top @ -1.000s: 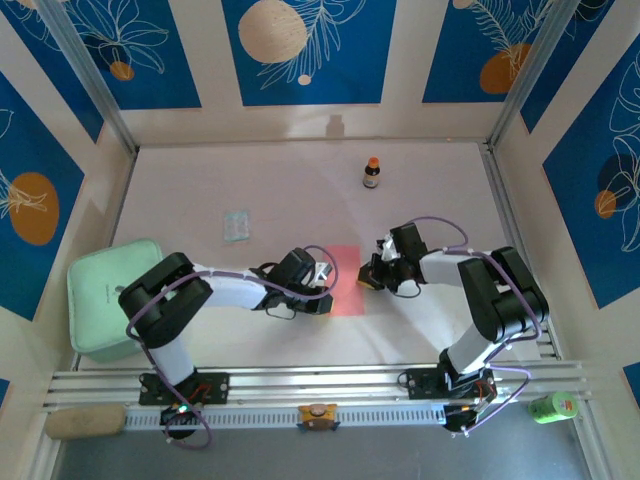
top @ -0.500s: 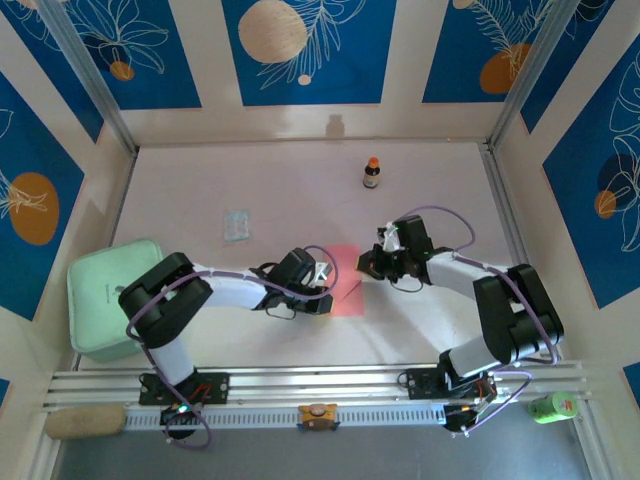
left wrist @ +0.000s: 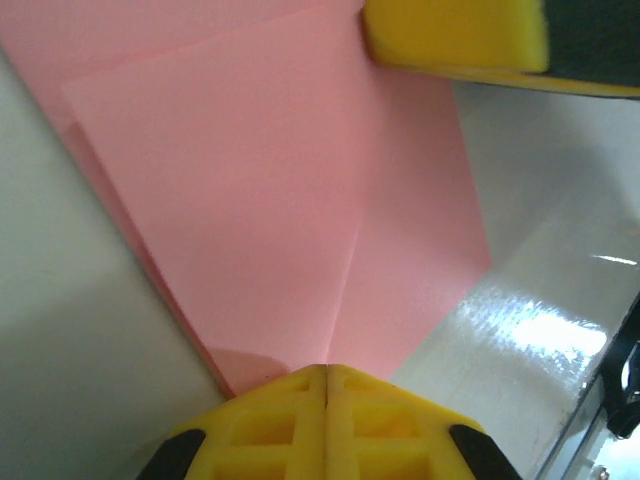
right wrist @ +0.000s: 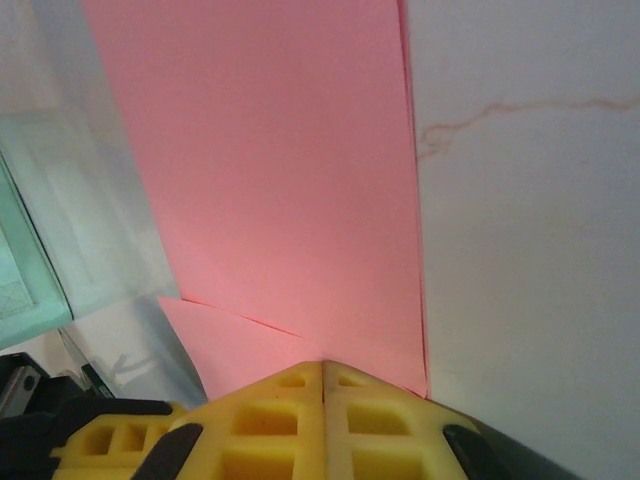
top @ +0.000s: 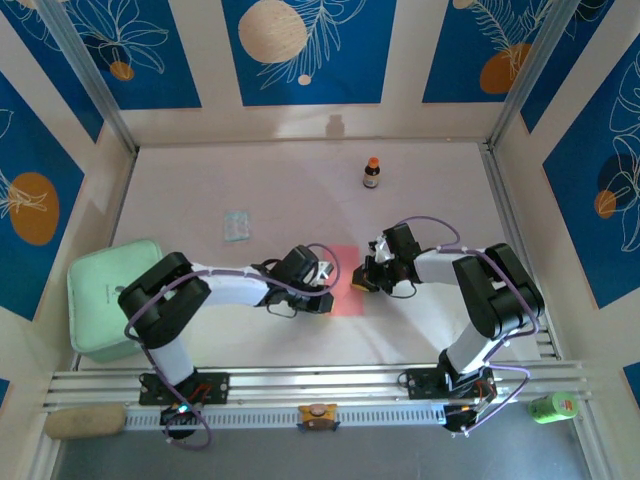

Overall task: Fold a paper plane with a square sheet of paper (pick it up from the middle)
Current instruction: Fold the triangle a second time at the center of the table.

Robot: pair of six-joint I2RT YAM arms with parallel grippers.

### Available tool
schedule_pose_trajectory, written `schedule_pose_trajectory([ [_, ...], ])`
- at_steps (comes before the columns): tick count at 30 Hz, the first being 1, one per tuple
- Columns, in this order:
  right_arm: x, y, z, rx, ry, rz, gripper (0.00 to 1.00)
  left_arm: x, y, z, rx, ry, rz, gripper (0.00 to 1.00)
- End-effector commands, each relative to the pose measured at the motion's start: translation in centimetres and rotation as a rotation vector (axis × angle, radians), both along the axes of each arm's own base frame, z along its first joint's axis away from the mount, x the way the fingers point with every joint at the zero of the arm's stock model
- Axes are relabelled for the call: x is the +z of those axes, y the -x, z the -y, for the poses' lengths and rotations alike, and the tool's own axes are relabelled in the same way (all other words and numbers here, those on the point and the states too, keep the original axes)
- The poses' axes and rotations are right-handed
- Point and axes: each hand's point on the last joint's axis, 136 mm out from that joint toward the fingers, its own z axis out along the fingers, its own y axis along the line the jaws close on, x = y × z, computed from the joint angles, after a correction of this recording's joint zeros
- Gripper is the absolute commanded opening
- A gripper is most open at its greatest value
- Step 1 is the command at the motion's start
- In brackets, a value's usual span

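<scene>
Left tool (top: 322, 296) is nearly closed, its yellow jaws a hair short of meeting, and in the left wrist view (left wrist: 326, 368) the tips sit on a near corner of the square sheet of paper (top: 347, 300); whether any paper is pinched between them cannot be told. Opposite it, the right tool (top: 362, 282) is likewise nearly closed, with its tips (right wrist: 323, 363) planted on the sheet's other side. The sheet lies flat on the pale surface (top: 420, 200) between the two tools, toward the near middle. It is plain salmon-pink and unmarked, and from above it reads as an upright strip. Close up (left wrist: 270, 180) it shows more than one layer: an upper flap rests over a lower one whose edge peeks out along one side, and a thin crease runs away from the left tool's tips. Largest of the containers is a mint-green box (top: 105, 295) at the surface's left edge, lid on, contents hidden. A small green can (top: 553, 405) lies at the near right beyond the rail. A little dark bottle (top: 371, 173) with an orange cap stands upright toward the far side, and a small pale bluish packet (top: 236, 225) lies flat, well apart from the sheet.
</scene>
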Motion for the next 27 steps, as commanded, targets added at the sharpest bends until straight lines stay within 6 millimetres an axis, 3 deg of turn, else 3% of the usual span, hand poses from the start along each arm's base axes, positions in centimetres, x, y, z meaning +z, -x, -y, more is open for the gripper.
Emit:
schedule_pose_trajectory([
  [1,-1.5,0.3,1.0,-0.018,0.065,-0.039,0.0,3.2,-0.7,1.9,-0.018,0.08,0.03,0.06],
  [5,-1.6,0.4,1.0,-0.017,0.065,-0.046,0.0,2.3,-1.2,3.0,-0.027,0.075,-0.002,0.07],
  [10,-1.6,0.5,1.0,-0.014,0.062,-0.046,0.0,-0.7,-0.5,2.3,-0.006,0.032,-0.057,0.07],
  [14,-1.5,0.5,1.1,-0.016,0.065,-0.043,0.0,-1.9,0.7,0.9,0.001,0.004,-0.087,0.08],
  [27,-1.5,0.4,1.2,-0.02,0.064,-0.042,0.0,-1.4,3.0,-1.7,-0.021,-0.007,-0.094,0.11],
])
